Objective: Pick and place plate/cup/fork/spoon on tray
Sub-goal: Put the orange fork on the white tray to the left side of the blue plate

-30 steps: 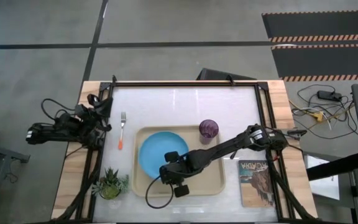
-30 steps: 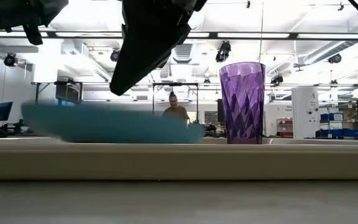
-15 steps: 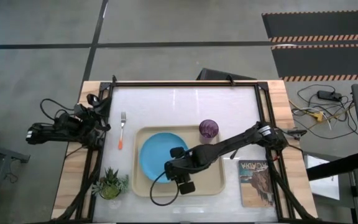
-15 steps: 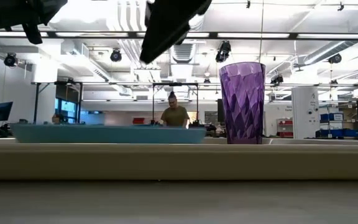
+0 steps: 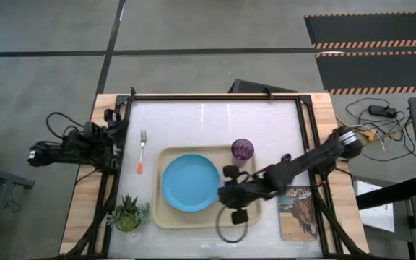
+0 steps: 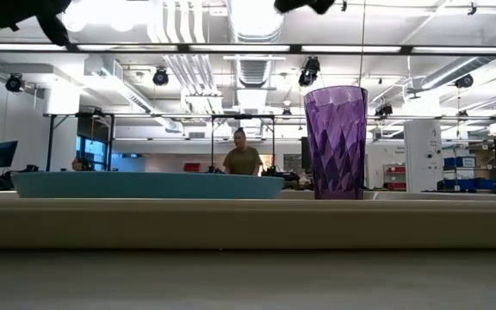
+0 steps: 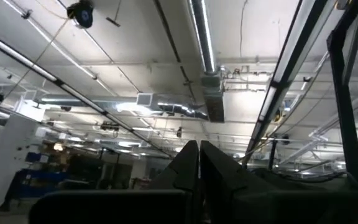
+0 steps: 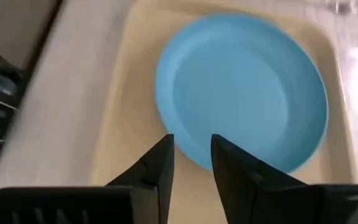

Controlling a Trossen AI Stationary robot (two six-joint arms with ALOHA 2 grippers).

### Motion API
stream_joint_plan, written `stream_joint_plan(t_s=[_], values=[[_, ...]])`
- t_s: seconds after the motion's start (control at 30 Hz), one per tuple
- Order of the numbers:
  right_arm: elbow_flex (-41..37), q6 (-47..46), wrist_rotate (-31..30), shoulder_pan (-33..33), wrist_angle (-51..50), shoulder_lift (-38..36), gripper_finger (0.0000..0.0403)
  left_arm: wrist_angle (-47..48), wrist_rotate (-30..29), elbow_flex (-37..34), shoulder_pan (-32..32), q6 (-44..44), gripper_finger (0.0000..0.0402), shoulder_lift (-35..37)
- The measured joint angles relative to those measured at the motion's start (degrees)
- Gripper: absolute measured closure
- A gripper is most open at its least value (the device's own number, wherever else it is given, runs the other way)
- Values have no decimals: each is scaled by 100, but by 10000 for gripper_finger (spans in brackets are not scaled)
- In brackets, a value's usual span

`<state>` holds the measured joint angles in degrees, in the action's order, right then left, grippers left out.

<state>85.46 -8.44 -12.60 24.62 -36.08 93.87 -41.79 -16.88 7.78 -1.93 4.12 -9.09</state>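
Note:
The light-blue plate lies flat on the left part of the cream tray; it also shows in the right wrist view and the low view. The purple cup stands upright at the tray's far right corner. The orange-handled fork lies on the table left of the tray. The spoon lies right of the tray, partly hidden by my right arm. My right gripper is open and empty above the tray, just right of the plate. My left gripper is shut and empty, parked at the table's left edge.
A small potted plant stands at the tray's near left corner. A printed book lies right of the tray. A cable loop hangs from the right arm over the tray's near rim. A person stands far off in the room.
My right gripper has drawn back from the plate toward the table's right edge and risen, leaving the low view almost entirely. The plate, blurred and in motion a second ago, now lies flat and still on the tray.

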Motion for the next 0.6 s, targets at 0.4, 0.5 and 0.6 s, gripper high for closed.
stream_joint_plan(t_s=[0.4, 0.5, 0.6], values=[[-2682, 126, -557, 390, 2251, -2013, 335, 328, -436, 971, 0, -671, 402, -1990], [-3100, 141, -594, 529, 2459, -2456, 333, 1132, -830, 1439, 4, -1028, 402, -2394], [-3418, 103, -751, 699, 2497, -2851, 334, 2661, -1496, 2074, 4, -1574, 402, -2778]])
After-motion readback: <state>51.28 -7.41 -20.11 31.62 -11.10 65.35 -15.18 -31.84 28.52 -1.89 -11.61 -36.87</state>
